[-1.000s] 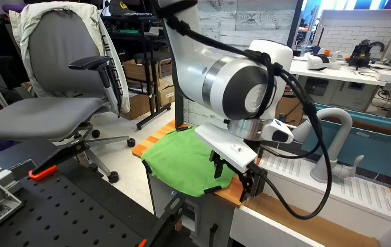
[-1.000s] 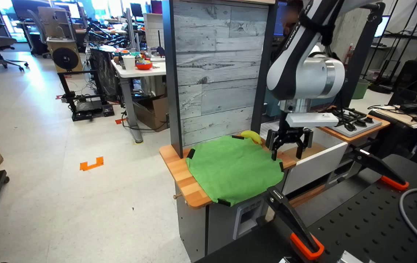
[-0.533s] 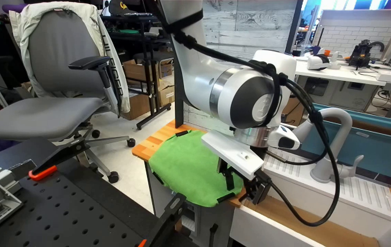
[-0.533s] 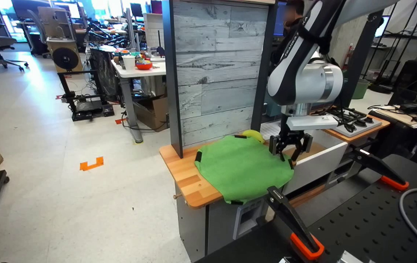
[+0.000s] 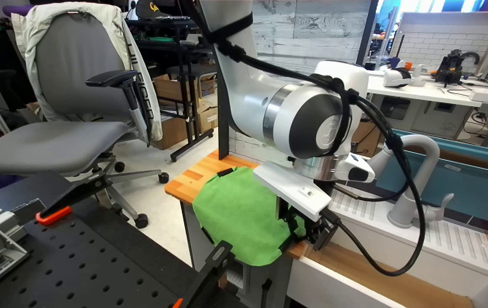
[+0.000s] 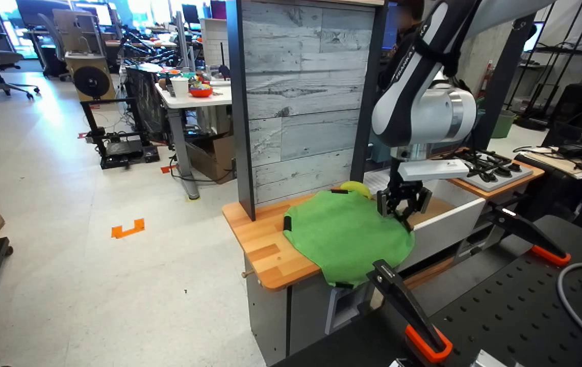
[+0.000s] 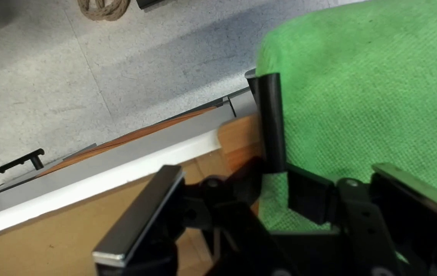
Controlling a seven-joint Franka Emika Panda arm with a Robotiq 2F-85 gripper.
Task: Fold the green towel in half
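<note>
The green towel (image 6: 347, 229) lies spread on the wooden counter beside the sink, its front part hanging past the counter's edge. Black strips sit along its border. In both exterior views my gripper (image 6: 407, 224) is low at the towel's sink-side edge, its fingers drawn together. In the wrist view the end of a black strip (image 7: 272, 122) and the towel border pass between the fingertips, and the gripper (image 7: 275, 180) is shut on that edge. The arm hides part of the towel (image 5: 239, 214) in an exterior view.
A yellow banana (image 6: 357, 188) lies at the towel's back edge by the wooden panel (image 6: 311, 102). The white sink (image 6: 449, 214) adjoins the counter (image 6: 262, 255), with a faucet (image 5: 417, 179) behind. A black clamp (image 6: 413, 311) stands in front, on the black perforated table (image 6: 515, 306).
The gripper has come down and its fingers have closed at the towel's edge. The towel has slid toward the sink and the front, baring more wood at its far side.
</note>
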